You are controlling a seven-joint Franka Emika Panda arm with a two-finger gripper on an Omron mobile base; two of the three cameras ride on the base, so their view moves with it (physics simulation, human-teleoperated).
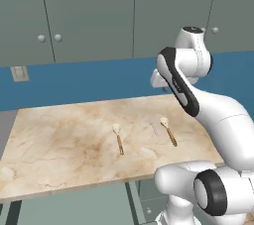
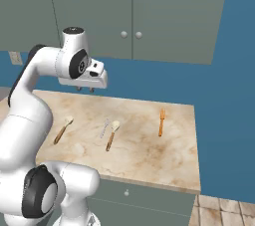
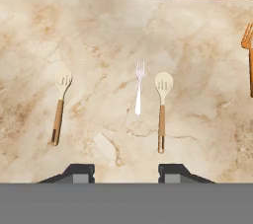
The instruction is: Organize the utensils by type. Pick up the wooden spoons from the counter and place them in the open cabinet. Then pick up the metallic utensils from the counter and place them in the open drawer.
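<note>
Hovering our claw (image 2: pixel 85 89) released and empty above the tabletop (image 3: pixel 197 45); we see two wooden spoons (image 3: pixel 162 109) (image 3: pixel 59 104) flanking a metal fork (image 3: pixel 139 92), orange wooden fork (image 2: pixel 162 121) well right.

The orange fork (image 3: pixel 248 55) is cut off by the hand view's right edge.

Base cams flank arm; hand cam overlooks counter (image 3: pixel 99 45).

Counter (image 3: pixel 197 30): beige marble top, brown veining. Lying flat on it, well apart: left wooden spoon (image 3: pixel 59 104); silver fork (image 3: pixel 139 89) just beside right wooden spoon (image 3: pixel 162 109); orange fork (image 3: pixel 248 55) far right.
</note>
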